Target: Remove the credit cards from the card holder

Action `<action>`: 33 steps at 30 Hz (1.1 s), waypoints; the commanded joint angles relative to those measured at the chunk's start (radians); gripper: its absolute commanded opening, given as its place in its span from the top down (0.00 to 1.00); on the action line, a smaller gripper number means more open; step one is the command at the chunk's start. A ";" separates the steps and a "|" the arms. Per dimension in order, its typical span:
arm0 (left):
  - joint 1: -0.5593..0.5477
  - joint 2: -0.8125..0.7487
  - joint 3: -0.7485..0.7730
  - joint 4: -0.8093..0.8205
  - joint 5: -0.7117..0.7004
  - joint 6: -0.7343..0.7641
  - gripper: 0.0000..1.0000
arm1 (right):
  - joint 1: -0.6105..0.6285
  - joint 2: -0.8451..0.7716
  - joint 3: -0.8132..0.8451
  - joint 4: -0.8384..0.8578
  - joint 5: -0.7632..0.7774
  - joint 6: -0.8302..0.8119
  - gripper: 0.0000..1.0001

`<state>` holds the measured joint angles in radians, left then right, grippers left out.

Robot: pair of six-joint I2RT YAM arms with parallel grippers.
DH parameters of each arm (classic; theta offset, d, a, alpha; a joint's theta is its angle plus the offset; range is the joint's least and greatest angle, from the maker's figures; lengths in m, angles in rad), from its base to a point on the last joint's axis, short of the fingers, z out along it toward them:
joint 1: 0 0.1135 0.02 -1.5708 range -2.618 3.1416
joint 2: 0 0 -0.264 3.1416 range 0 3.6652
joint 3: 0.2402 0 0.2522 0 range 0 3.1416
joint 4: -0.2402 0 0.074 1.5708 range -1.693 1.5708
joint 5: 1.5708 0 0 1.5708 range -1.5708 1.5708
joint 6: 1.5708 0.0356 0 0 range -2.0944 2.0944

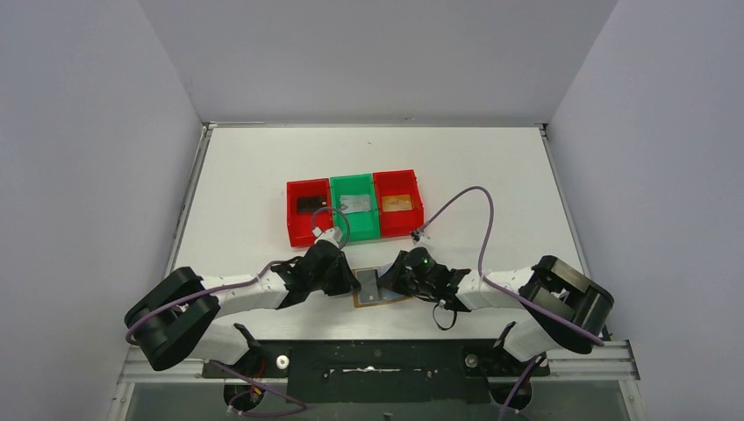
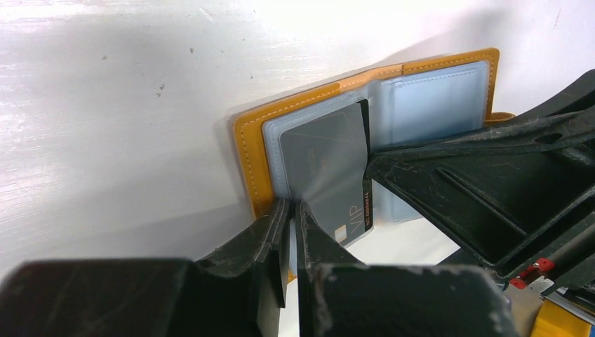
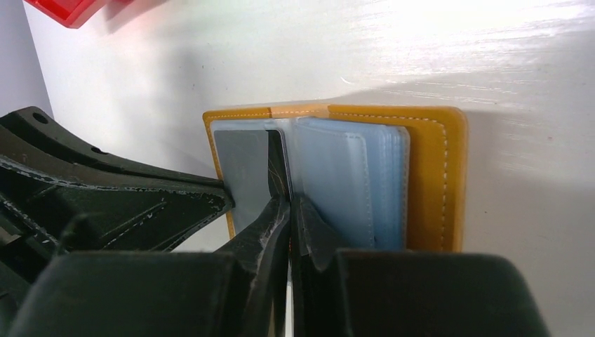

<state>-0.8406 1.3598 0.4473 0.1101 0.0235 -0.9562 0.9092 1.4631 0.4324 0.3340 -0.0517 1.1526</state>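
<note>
Where the white table (image 1: 491,175) nears the arm bases, the left gripper (image 2: 291,210) is closed, pinching a pale blue-grey inner sleeve (image 2: 272,144) at the near left corner of the tan-brown leather-like folding card holder (image 2: 247,154), which lies open and flat between the two grippers. A grey rectangular card (image 2: 323,158) marked VIP sits in that sleeve. The right gripper (image 3: 289,203) is closed at the holder's middle fold; whether it grips anything I cannot tell. Farther back, a red plastic bin (image 1: 303,235) holds a black card (image 1: 309,204), a green bin (image 1: 355,232) a silver-grey card (image 1: 355,203), and a right red bin (image 1: 399,224) an orange-brown card (image 1: 397,203).
</note>
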 commanded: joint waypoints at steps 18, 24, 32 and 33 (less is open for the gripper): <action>-0.031 0.073 0.010 -0.020 -0.012 0.026 1.00 | -0.018 -0.129 -0.004 -0.121 0.021 -0.035 0.76; -0.032 0.088 0.025 -0.033 -0.006 0.037 1.00 | -0.017 -0.072 0.035 -0.172 0.020 -0.071 0.65; -0.032 0.099 0.024 -0.021 0.003 0.040 1.00 | -0.014 -0.016 0.045 -0.098 -0.032 -0.083 0.85; -0.032 0.100 0.024 -0.021 0.001 0.040 1.00 | -0.013 -0.019 0.040 -0.091 -0.024 -0.082 0.90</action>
<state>-0.8639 1.4178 0.4774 0.1616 0.0296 -0.9520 0.8864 1.4189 0.4599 0.1932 -0.0597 1.0763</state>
